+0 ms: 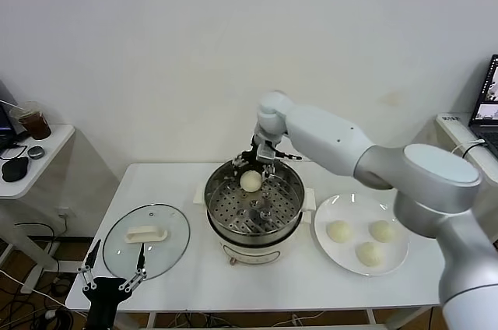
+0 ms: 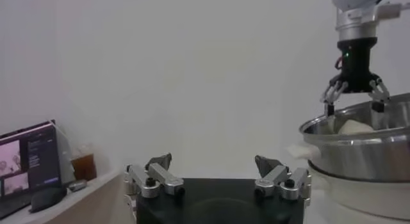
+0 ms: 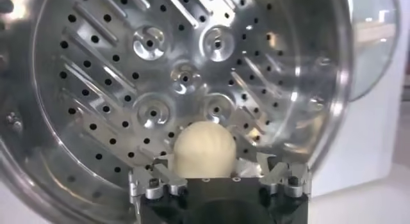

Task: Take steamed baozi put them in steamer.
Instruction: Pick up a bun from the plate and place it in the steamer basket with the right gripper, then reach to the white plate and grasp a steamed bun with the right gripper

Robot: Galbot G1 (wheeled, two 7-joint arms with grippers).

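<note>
- We see the steamer (image 1: 254,209) at the centre of the head view, a shiny steel pot on a white base, standing on the white table (image 1: 194,268).
- One steamed baozi (image 1: 250,180) lies on the perforated tray at the far side of the pot, just under the right gripper (image 1: 261,165), in the middle of the frame.
- In the right wrist view that bun (image 3: 204,150) sits low in the centre, between the two fingers (image 3: 157,180), which stand wide on either side of it; we see a gap on each side, so it is not clamped.
- In the left wrist view, upper right of the frame, the right gripper (image 2: 352,102) hangs over the pot rim with its fingers spread.
- Three more buns (image 1: 362,238) lie on the white plate (image 1: 334,209), right of centre, beside the steamer.
- A glass lid (image 1: 148,244) with a white handle lies flat at lower left, well apart from the pot.
- Our left gripper (image 1: 115,279) waits at the bottom left edge of the frame, near the lid, fingers wide and empty.
</note>
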